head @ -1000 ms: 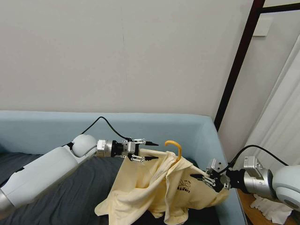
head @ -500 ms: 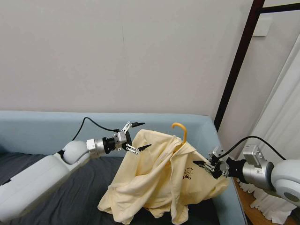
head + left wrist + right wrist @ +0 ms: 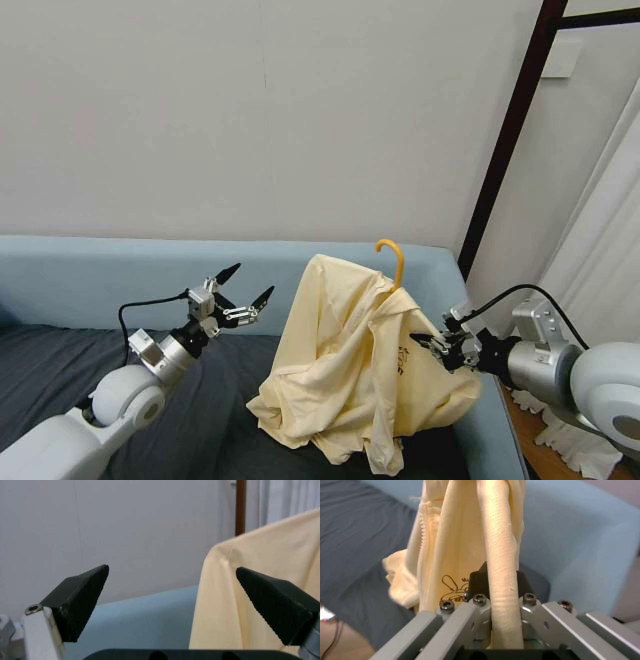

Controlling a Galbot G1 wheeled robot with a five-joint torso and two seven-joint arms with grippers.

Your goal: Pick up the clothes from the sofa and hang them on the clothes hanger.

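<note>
Right gripper (image 3: 432, 347) is clamped on a cloth-wrapped ridge of the pale-yellow cotton shirt (image 3: 340, 370), probably the hanger arm inside, so 1 grip carries both. The shirt drapes off the curved orange hanger hook (image 3: 392, 258), with its hem slumped on the dark-grey sofa cushion (image 3: 60, 370). Left gripper (image 3: 250, 282) is spread wide and empty, clear of the fabric, over the light-blue sofa (image 3: 100, 270).

Left gripper (image 3: 180, 603) with its two dark fingers (image 3: 80, 600) spread wide apart, pale yellow shirt (image 3: 225, 603) hanging beyond one fingertip, light blue sofa back (image 3: 145, 622) against a plain wall (image 3: 125, 525), dark post (image 3: 241, 506) behind.
</note>
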